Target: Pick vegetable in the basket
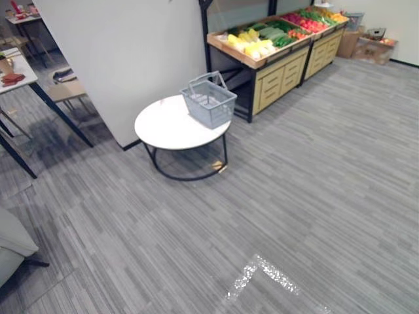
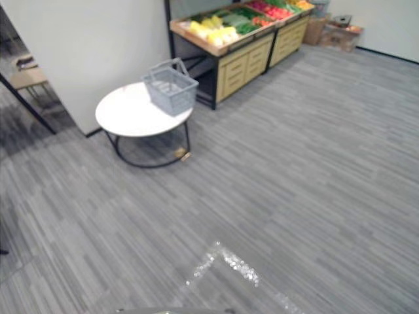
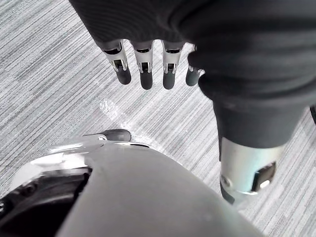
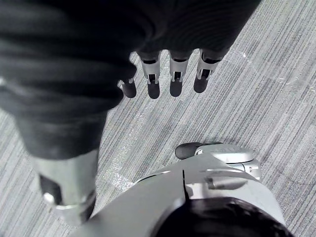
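Left hand (image 3: pixel 146 69) and right hand (image 4: pixel 176 79) hang, fingers relaxed, holding nothing; the basket (image 1: pixel 209 100) sits at the round table's (image 1: pixel 163 127) far edge, perhaps overhanging it.

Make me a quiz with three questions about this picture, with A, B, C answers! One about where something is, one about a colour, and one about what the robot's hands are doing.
1. Where is the grey plastic mesh basket?
A. on a chair
B. on the round white table
C. hanging on the wall

2. What colour are the vegetables at the end of the wooden stand nearest the basket?
A. yellow
B. purple
C. blue

3. What are the left hand and the right hand doing?
A. holding a vegetable
B. gripping the basket's handle
C. open, holding nothing

Answers:
1 B, the basket stands on the tabletop, at the edge toward the stand.
2 A, yellow ones fill that end.
3 C, each wrist view shows straight fingers over the grey striped floor.
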Motion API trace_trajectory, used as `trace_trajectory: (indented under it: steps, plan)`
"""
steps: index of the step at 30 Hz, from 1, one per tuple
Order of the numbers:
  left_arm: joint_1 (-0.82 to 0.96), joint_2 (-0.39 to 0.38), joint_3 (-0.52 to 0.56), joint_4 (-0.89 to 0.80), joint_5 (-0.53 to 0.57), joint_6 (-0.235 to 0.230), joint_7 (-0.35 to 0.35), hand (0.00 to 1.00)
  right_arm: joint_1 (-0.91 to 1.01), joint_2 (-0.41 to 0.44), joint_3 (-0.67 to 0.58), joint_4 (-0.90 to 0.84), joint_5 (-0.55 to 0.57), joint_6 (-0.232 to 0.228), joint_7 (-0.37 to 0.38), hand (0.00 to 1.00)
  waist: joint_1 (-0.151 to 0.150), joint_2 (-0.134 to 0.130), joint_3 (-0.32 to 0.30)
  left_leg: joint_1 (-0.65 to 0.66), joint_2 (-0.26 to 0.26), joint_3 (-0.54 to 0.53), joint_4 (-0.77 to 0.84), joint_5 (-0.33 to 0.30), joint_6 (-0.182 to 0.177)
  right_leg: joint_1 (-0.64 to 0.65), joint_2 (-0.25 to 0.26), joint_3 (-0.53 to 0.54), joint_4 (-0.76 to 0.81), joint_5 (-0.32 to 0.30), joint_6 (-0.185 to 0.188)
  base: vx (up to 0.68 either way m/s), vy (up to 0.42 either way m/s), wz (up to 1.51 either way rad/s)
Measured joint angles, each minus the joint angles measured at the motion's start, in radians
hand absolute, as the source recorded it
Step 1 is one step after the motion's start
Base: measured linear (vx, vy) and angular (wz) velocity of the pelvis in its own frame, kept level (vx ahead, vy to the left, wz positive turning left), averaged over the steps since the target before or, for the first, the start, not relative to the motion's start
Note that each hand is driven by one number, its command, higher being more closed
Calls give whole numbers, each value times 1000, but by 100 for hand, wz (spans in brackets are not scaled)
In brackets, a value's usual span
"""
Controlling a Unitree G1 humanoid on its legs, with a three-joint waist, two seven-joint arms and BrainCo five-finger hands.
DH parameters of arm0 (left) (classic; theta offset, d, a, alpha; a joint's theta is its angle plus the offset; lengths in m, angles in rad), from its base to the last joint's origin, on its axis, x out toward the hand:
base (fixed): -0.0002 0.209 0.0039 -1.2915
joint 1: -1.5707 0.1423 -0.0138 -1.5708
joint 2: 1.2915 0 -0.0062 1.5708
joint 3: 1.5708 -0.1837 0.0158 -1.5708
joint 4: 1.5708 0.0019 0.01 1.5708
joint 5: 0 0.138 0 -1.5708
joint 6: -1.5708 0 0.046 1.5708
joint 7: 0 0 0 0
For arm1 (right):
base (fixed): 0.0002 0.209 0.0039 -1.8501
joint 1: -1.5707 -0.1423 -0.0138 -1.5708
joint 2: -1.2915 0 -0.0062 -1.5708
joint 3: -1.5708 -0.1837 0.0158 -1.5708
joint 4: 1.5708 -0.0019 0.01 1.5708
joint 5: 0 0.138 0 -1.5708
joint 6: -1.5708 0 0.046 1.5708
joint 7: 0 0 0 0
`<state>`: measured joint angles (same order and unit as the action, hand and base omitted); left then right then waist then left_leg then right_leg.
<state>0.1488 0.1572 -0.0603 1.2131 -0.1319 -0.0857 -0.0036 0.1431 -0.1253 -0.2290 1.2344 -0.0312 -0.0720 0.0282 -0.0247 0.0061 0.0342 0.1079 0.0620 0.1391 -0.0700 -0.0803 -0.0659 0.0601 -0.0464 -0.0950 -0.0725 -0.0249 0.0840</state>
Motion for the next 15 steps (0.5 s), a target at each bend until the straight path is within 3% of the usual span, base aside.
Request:
trace_trajectory:
  steps: [15]
  plan:
    - [2,-14,87,4,29,0,13,0,-12,4,-1,11,-1,-2,4,0,1,2,4,1,0,15,3,-3,-4,-2,-2,-5,6,0,0,-2,-5,-2]
